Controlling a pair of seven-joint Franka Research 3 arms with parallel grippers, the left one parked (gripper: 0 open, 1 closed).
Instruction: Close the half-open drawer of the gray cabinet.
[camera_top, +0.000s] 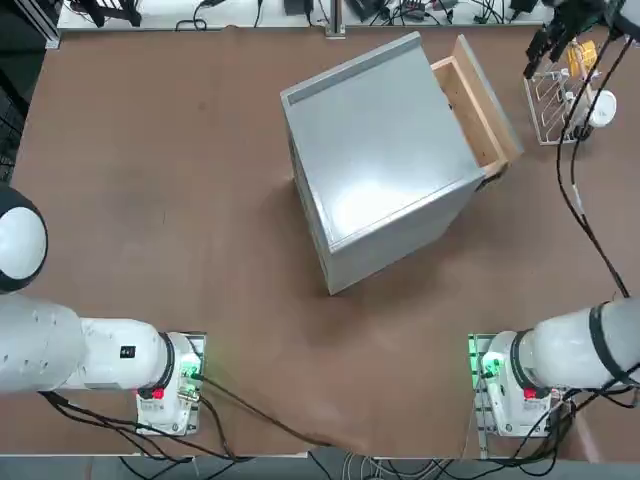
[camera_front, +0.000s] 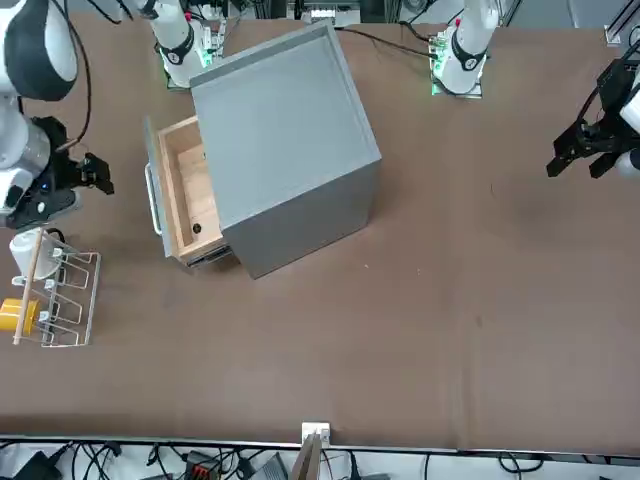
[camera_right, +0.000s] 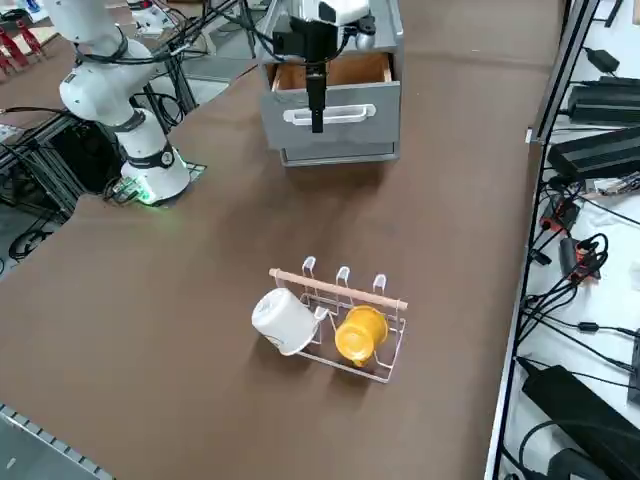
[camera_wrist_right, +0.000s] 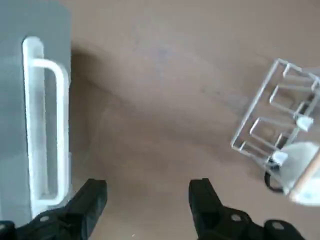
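A: How is the desk (camera_top: 180, 230) laid out?

B: The gray cabinet (camera_top: 380, 140) is set toward the far edge, somewhat right of the middle, and turned at a slant.

A: And the drawer (camera_front: 178, 190)?

B: It is left partly pulled out of the cabinet, on the side that is turned to the desk's right edge. The wooden inside is exposed.

A: Is anything placed nearby?

B: A wire rack (camera_right: 290, 278) is placed by the far right corner, apart from the drawer, with a white cup (camera_right: 285, 320) and a yellow cup (camera_right: 360, 335) carried on it.

A: What of the right gripper (camera_wrist_right: 148, 182)?

B: It is held above the desk toward the far right corner, outside the drawer front. The jaws are spread wide, and nothing is pinched.

A: Is the white handle (camera_wrist_right: 62, 125) gripped?

B: No, it is seen off to one side of the jaws.

A: Which step is in hand, then?

B: The approach, it would seem; the push has yet to be made. Next, the gripper should be lined up with the front panel and pressure applied toward the cabinet until the drawer is seated. The rack should be kept clear of.
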